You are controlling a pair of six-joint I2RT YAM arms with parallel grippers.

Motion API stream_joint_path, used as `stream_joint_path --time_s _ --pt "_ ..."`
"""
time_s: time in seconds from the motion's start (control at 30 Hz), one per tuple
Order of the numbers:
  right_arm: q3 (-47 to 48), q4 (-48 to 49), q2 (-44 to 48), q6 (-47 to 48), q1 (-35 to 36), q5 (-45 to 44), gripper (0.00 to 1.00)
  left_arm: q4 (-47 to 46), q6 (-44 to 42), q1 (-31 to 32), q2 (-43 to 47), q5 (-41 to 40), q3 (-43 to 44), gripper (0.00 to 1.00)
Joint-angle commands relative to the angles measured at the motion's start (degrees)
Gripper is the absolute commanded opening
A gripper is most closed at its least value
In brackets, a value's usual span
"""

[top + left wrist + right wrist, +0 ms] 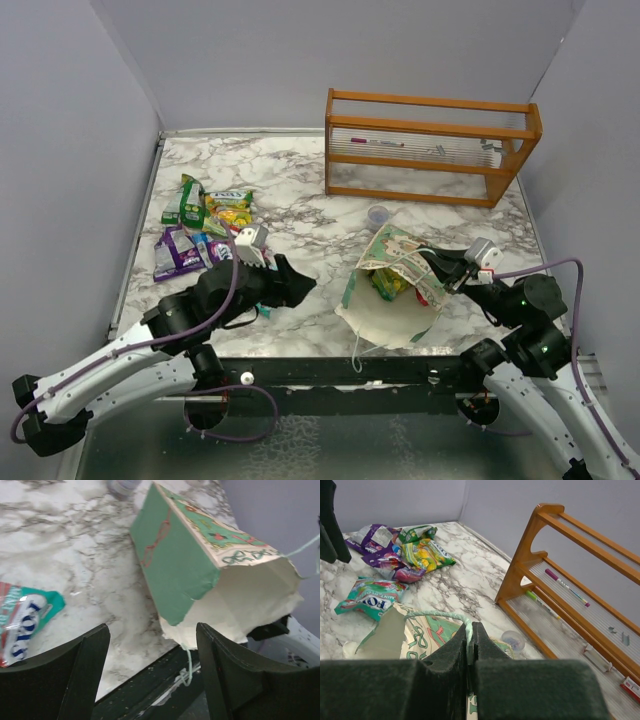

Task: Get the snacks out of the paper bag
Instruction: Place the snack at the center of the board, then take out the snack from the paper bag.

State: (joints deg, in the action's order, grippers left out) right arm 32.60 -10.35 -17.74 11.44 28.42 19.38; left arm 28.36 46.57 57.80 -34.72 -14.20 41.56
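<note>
As the right gripper (470, 630) pinches a pale string handle (440, 614) between fully closed fingers, the paper bag (395, 305) lies tipped on its side at the near right of the marble table (300, 190). Its cream-lined mouth gapes toward the near edge. One green-and-yellow packet (388, 283) shows inside the opening.

The left gripper (300, 285) hovers over the table near its middle, just left of the bag. Its jaws are spread wide and hold nothing, and in its own wrist view the bag's green side panel (170, 570) fills the space ahead.

Other snacks (205, 225) lie loose on the far left of the table: a green packet (190, 200), a yellow one (230, 208) and purple ones (178, 250), touching and overlapping. A teal packet (370, 597) lies apart from that cluster, between it and the bag.

An orange wooden rack (430, 145) stands at the far right with pens on its shelf. A small clear cup (378, 213) sits on the marble between the rack and the bag.
</note>
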Motion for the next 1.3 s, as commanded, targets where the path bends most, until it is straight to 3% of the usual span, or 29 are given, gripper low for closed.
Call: stream_joint_path --time_s 0.0,0.07,0.17,0.4,0.6,0.7,0.93,1.13,1.27 --pt "-0.5 1.4 -0.5 0.4 0.1 0.6 0.02 -16.6 -0.6 -0.1 -2.9 14.5 -3.7 0.77" --pt "-0.4 1.4 -0.5 0.4 0.0 0.6 0.02 -22.7 -0.2 0.3 -5.0 17.8 -5.0 0.84" --pt "-0.4 1.3 -0.5 0.5 0.1 0.4 0.02 -29.1 -0.7 3.4 -7.5 17.5 -5.9 0.85" --pt "-0.5 1.5 -0.7 0.4 0.0 0.5 0.02 -34.8 -7.1 17.9 -15.0 6.2 -2.7 0.83" --pt "-0.6 1.5 -0.6 0.5 0.1 0.6 0.02 -36.9 -14.4 27.5 -28.7 -3.5 2.3 0.77" --pt "-0.5 1.4 -0.5 0.5 0.0 0.9 0.02 -33.2 -17.1 29.1 -36.4 -9.1 7.7 0.72" --pt "-0.3 1.3 -0.3 0.5 0.1 1.0 0.02 -31.5 -29.1 29.3 -47.9 -20.1 12.9 0.50" --pt "-0.3 1.4 -0.3 0.5 0.0 1.3 0.02 -38.5 -36.8 29.3 -56.2 -26.0 12.0 0.39" --pt "-0.4 1.5 -0.2 0.5 0.1 1.2 0.02 -47.0 -40.2 29.3 -59.9 -27.3 9.9 0.38"
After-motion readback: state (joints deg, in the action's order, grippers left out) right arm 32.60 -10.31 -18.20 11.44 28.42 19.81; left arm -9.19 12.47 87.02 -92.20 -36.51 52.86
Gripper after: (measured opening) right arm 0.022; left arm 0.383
